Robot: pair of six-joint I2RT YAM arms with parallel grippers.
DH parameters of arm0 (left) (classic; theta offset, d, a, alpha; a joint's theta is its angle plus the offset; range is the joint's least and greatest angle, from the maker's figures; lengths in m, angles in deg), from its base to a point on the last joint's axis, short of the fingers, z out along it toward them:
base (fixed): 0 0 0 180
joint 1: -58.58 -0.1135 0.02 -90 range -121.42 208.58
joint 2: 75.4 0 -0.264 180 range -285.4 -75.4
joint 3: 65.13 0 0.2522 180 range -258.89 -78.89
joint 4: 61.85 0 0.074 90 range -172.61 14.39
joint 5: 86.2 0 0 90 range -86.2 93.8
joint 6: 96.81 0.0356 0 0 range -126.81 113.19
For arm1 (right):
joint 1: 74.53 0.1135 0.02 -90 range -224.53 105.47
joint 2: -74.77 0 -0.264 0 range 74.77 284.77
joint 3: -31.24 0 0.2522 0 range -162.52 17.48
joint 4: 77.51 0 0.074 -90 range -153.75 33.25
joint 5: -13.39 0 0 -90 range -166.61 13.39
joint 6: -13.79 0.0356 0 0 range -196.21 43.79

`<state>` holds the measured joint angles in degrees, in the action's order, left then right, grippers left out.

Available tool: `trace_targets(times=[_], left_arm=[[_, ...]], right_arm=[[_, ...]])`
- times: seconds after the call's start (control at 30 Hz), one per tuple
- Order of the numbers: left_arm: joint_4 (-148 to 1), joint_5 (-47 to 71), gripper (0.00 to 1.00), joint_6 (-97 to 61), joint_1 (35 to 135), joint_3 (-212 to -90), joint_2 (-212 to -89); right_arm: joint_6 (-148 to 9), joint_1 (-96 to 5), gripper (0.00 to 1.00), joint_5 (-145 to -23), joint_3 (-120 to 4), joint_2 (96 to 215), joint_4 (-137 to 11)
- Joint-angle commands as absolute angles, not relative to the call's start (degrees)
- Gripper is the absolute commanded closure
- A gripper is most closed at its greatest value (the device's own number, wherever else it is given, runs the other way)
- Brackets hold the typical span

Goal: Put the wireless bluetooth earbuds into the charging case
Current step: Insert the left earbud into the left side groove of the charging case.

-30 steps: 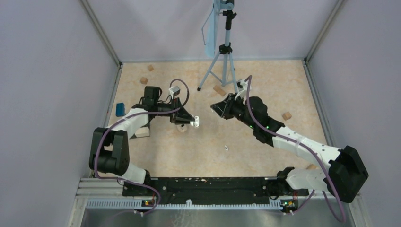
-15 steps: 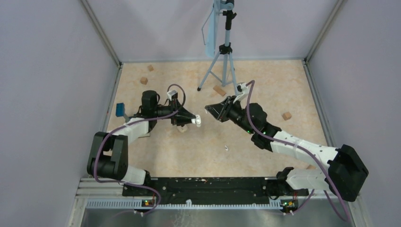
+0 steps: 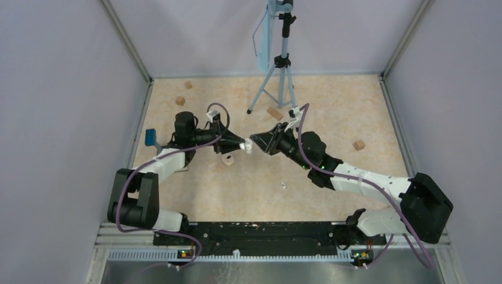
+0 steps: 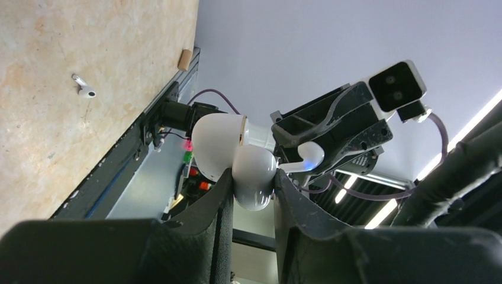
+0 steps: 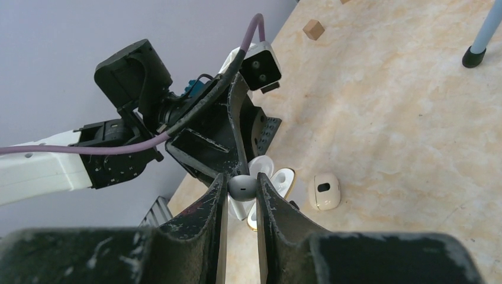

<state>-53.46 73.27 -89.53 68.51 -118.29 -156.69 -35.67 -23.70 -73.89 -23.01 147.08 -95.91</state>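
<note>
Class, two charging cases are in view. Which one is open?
The case in the left end effector, held off the table with its lid swung back. The other case lies on the table below, ungripped and seemingly shut.

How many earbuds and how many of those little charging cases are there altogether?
Earbuds: 2 (held earbud in the right gripper, loose earbud on the table)
Charging cases: 2 (open case in the left gripper, second case on the table)
Total: 4
</note>
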Motion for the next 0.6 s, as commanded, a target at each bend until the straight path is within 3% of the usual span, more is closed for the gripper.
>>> trace_targets(times=[0.0,0.57], left_arm=[[-49.7,70.4,1.00,-96.0,68.8,-116.7,-153.4],[-53.9,68.9,1.00,-100.1,68.8,-115.6,-152.2]], right_arm=[[-36.6,-22.1,0.91,-72.7,-24.4,148.0,-100.3],[-38.7,-21.3,0.91,-71.4,-25.8,151.2,-100.0]])
